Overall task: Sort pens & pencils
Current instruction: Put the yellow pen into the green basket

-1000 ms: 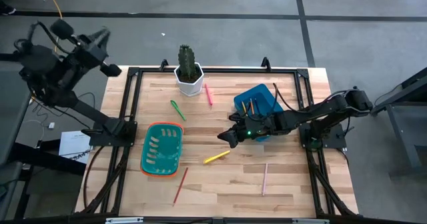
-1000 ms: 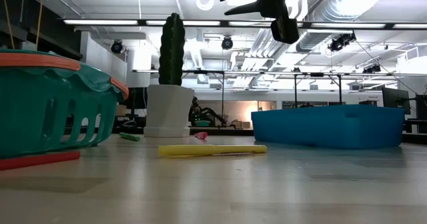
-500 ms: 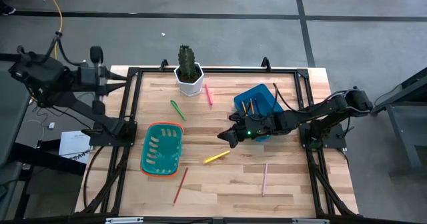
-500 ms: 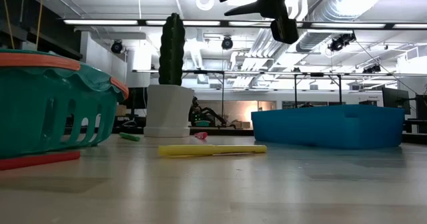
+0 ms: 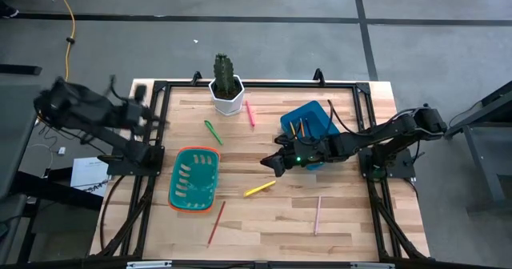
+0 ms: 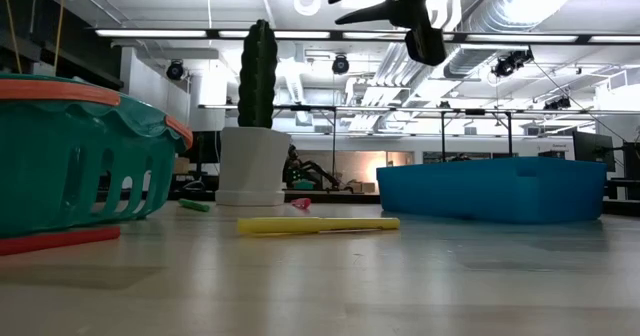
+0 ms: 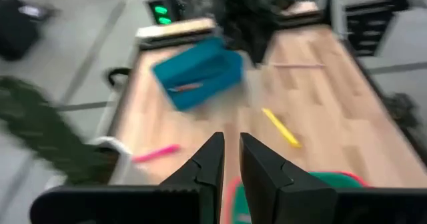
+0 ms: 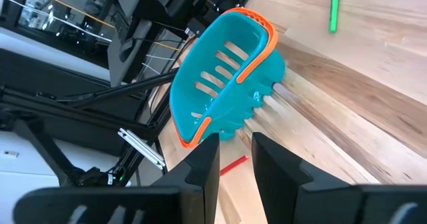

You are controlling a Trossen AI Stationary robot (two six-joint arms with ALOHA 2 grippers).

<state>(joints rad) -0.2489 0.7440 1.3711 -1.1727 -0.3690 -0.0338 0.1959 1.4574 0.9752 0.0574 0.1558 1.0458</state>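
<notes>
Lying diagonally, yellow pen [image 5: 259, 189], near basket [image 5: 194, 178]

Wooden table [image 5: 344, 213] carries baskets (teal [image 5: 194, 178], blue [image 5: 308, 122]), potted cactus [image 5: 226, 83], scattered pens [image 5: 259, 189] and pencils [image 5: 317, 214].

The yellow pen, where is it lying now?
In the high view, the yellow pen lies flat on the table's middle, between the teal basket and blue bin.
</notes>
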